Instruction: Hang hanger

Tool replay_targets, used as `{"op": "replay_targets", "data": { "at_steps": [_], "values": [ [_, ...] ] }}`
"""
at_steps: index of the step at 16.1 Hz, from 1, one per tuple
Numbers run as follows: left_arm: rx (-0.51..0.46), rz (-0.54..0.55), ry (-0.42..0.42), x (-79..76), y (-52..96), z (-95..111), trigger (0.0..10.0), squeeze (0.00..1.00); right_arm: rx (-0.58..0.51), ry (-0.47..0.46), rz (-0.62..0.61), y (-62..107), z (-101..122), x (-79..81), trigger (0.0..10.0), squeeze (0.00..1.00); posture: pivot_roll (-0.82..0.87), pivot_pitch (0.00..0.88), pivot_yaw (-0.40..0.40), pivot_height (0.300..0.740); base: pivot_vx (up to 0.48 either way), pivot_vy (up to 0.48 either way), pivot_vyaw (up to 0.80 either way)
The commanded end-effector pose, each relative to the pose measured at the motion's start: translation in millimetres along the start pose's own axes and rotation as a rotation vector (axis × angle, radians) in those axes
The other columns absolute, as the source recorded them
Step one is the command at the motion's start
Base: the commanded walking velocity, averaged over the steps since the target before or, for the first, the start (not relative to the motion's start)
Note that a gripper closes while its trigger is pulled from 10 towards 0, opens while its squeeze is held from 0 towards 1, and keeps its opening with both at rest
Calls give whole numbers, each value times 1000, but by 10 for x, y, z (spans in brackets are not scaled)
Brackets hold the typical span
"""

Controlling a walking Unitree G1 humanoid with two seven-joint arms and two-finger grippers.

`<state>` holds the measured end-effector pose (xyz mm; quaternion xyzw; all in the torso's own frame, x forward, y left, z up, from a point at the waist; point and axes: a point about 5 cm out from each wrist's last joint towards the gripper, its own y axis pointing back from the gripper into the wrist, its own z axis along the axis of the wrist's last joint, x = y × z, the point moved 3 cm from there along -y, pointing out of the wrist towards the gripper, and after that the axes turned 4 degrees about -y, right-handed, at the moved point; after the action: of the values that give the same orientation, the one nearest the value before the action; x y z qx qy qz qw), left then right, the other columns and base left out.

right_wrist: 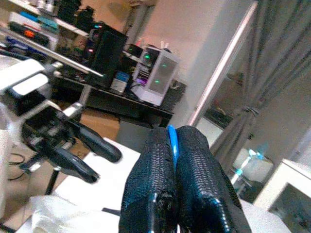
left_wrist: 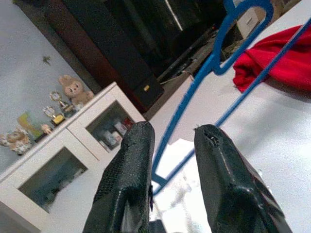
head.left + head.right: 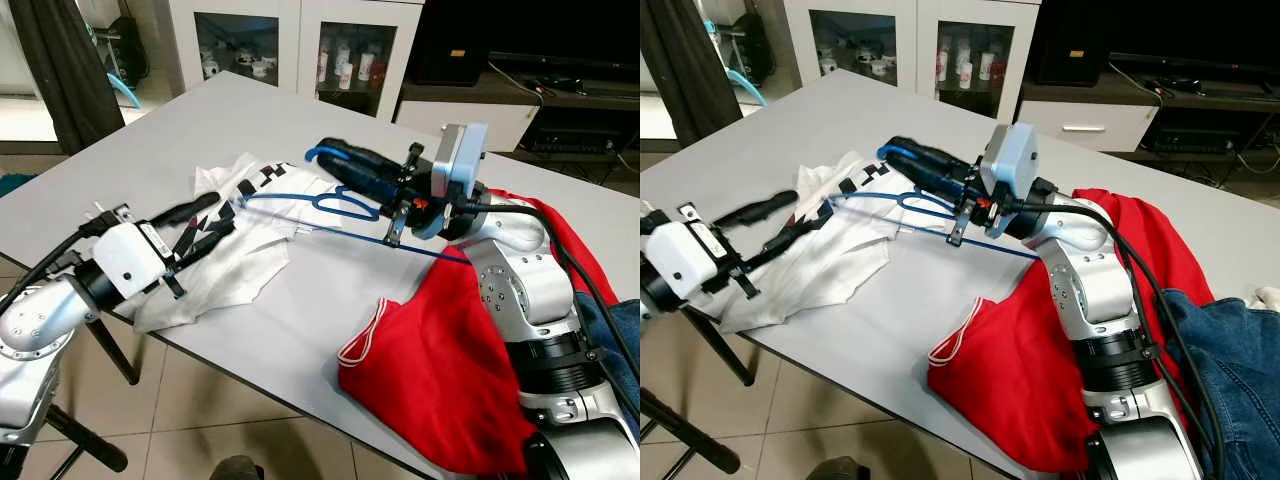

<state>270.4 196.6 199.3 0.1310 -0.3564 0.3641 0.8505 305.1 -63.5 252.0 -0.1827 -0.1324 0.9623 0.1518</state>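
Gripping the blue hanger (image 3: pixel 330 205) by its hook, the right gripper (image 1: pixel 173 145) has its two fingers (image 1: pixel 150 179) pressed together on the blue wire, which emerges at their tips in the right wrist view. The hanger's triangular frame extends away from those fingertips, low over the grey worktop (image 3: pixel 300 320), towards the left gripper (image 3: pixel 205 225). The left gripper's fingers (image 2: pixel 127 184) stand apart, and one corner of the frame lies just beyond their tips, not yet between them. Just beneath and beside the left fingers lies the white garment (image 3: pixel 235 255) with its black checked trim, spread on the worktop, one hanger arm passing over it. This arrangement suggests a coming two-handed hold: the right fingers fix the hook so the frame cannot swing, while the left fingers are placed to steady or guide the far end, probably to work the frame into the white garment. Behind the right gripper, under its arm, a red garment (image 3: pixel 440 370) lies heaped, with blue denim (image 3: pixel 1230 350) beside it at the worktop's edge. No rail or hook for hanging can be made out.
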Motion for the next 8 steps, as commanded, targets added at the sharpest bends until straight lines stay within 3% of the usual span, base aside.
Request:
{"op": "replay_targets", "data": {
  "at_steps": [1,3,5,6,7,8],
  "values": [
    [-15,-7,-10,27,-29,22,10000,0,-19,37,42,-27,75,59,10000,0,106,0,-59,740,0,0,0],
    [-79,-9,41,142,-56,152,10000,0,-10,51,85,-33,51,131,10000,0,105,0,-59,740,0,0,0],
    [-67,-93,51,84,-60,145,10000,0,-13,60,94,-46,56,148,10000,0,104,0,-58,740,0,0,0],
    [-59,-138,56,39,-62,139,10000,169,-15,64,103,-53,61,162,10000,0,104,0,-58,740,0,0,0],
    [-57,-165,60,10,-67,137,10000,620,-16,66,113,-57,64,176,10000,0,104,0,-57,740,0,0,0],
    [-53,-207,71,-34,-75,133,10000,835,-17,67,127,-62,69,199,10000,0,104,0,-58,740,0,0,0]
  ]
}}
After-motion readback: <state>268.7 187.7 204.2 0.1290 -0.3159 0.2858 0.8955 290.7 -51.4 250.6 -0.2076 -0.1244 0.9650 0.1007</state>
